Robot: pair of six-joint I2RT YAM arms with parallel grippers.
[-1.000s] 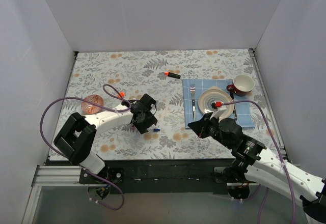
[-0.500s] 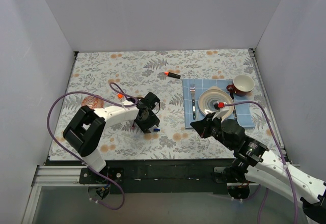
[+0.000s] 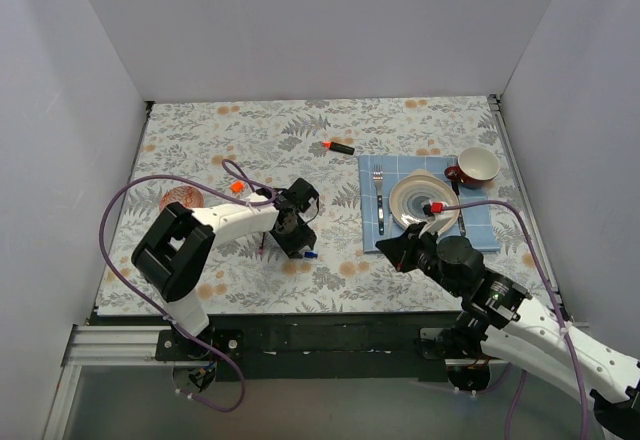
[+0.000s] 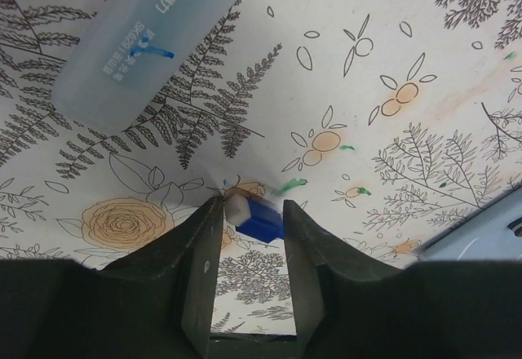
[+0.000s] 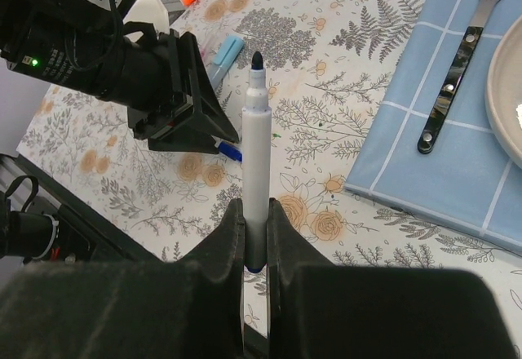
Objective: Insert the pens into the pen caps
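- Two arms reach out over a table [image 3: 250,130] covered with a leaf-and-flower print.
- On the left side, the left gripper [image 4: 254,206] is down low over the table with its tips pointing at the surface.
- Its fingers [image 4: 202,253] stand apart, one on each side of the dark blue cap [image 4: 263,222]. The cap lies flat on the table between the tips and shows a white piece at one end. The gaps on both sides are slim, and I cannot tell whether either finger touches it.
- Just beyond that cap lies the light-blue marker [image 4: 147,33], flat on the table, with printed writing along its barrel.
- On the right side, the right gripper [image 5: 256,212] has its fingers pressed together on the lower barrel of the white pen [image 5: 257,147]. The pen is off the table, and its dark tip points away from the wrist toward the other arm.
- Far back on the table, the black marker [image 3: 341,147] lies alone, orange-red at one end, well apart from both arms.
- A blue checked cloth [image 3: 370,175] on the right carries a fork [image 3: 378,200] and a plate [image 3: 395,200]. A red cup [image 3: 478,166] sits at its far corner.
- A pink bowl [image 3: 180,200] sits at the left, near the left arm.
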